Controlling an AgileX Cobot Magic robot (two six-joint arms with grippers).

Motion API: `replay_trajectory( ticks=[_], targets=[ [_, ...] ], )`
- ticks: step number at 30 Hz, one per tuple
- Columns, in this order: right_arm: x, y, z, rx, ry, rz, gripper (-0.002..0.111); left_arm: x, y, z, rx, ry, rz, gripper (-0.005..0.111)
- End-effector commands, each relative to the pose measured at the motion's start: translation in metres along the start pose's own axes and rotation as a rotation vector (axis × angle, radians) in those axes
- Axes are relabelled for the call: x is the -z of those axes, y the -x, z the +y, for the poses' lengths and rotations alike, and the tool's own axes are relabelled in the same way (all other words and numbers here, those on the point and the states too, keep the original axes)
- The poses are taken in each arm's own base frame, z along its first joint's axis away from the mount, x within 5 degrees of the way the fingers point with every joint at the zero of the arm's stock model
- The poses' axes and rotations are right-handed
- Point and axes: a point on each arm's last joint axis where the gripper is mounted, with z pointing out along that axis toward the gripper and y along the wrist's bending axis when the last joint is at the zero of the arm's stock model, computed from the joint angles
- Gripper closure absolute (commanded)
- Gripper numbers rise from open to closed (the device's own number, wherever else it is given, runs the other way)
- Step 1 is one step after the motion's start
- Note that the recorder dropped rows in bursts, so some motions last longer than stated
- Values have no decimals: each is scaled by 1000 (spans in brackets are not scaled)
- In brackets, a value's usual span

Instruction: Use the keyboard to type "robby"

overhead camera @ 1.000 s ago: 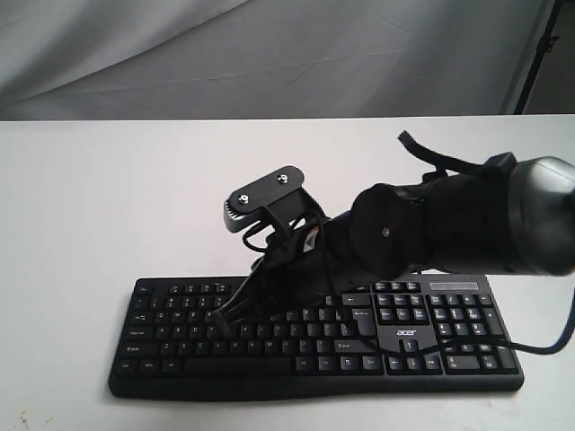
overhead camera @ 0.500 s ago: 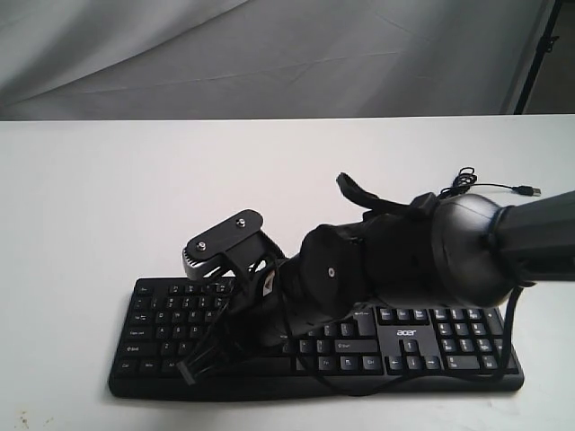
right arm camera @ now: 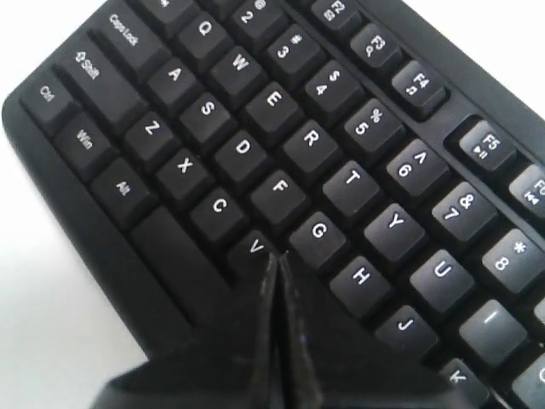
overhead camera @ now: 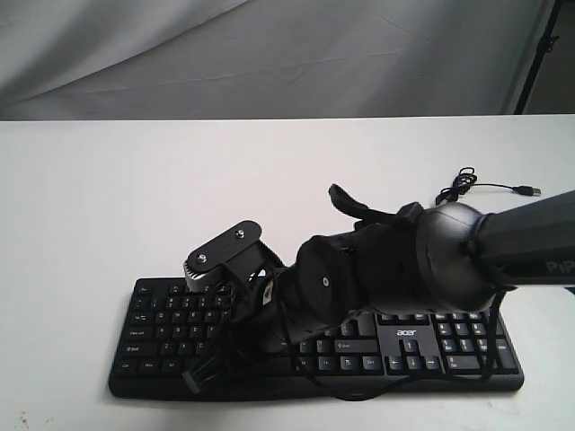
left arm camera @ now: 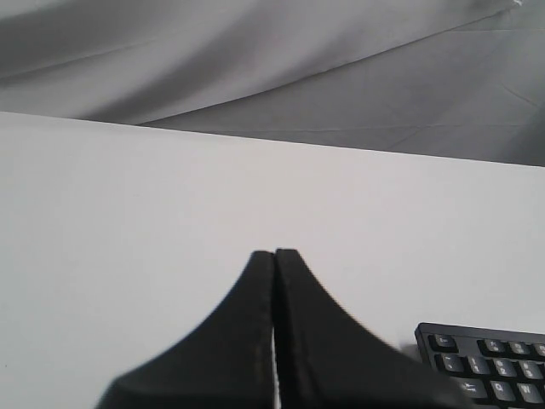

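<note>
From the exterior view, the keyboard [overhead camera: 449, 346] lies along the near edge of the table [overhead camera: 108, 197], with only a thin strip of white in front of it. To the far side and the left there is broad bare table. My right arm [overhead camera: 431, 265] reaches in from the right and crosses low over the middle of the keyboard, covering much of it. My right tool [overhead camera: 196, 382] points down at the near left part of the keyboard, close to its front edge. A thin cable [overhead camera: 463, 184] coils at the far right and ends in a plug [overhead camera: 530, 190]. Grey cloth [overhead camera: 269, 54] hangs behind the table's far edge.

Only the left wrist view shows my left tool [left arm camera: 274, 256]. Its fingers are pressed together over bare table, well apart from the keyboard's corner.

The right wrist view gives the legends that the exterior view hides. My right tool's fingers are together, and their tip sits just beside the V key [right arm camera: 255, 247] and next to the G key [right arm camera: 319, 230]. I cannot tell whether it touches a key.
</note>
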Motion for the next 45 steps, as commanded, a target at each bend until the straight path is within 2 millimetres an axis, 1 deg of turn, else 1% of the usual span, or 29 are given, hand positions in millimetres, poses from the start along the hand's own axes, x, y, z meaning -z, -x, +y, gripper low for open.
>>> replay_trajectory(
  ticks=[1, 9, 14, 17, 20, 24, 35, 38, 40, 42, 45],
  targets=[
    [1, 3, -4, 13, -13, -19, 108, 0, -1, 0, 13, -6, -1, 107],
    [1, 2, -3, 19, -11, -8, 108, 0, -1, 0, 13, -6, -1, 107],
    [-7, -3, -5, 16, -13, 20, 108, 0, -1, 0, 13, -6, -1, 107],
    [-8, -3, -5, 16, -14, 19, 108, 0, -1, 0, 13, -6, -1, 107],
    [-5, -2, -5, 17, -12, 13, 108, 0, -1, 0, 13, -6, -1, 107],
    [6, 4, -4, 30, -14, -16, 108, 0, -1, 0, 13, -6, -1, 107],
    [6, 4, -6, 25, -18, -19, 108, 0, -1, 0, 13, -6, -1, 107],
    [-4, -1, -8, 20, -21, 11, 108, 0, -1, 0, 13, -6, -1, 107],
    [-6, -2, -8, 17, -21, 17, 108, 0, -1, 0, 13, -6, -1, 107],
    [-5, -2, -8, 18, -20, 16, 108, 0, -1, 0, 13, -6, -1, 107],
    [7, 5, -6, 29, -18, -19, 108, 0, -1, 0, 13, -6, -1, 107]
  ],
)
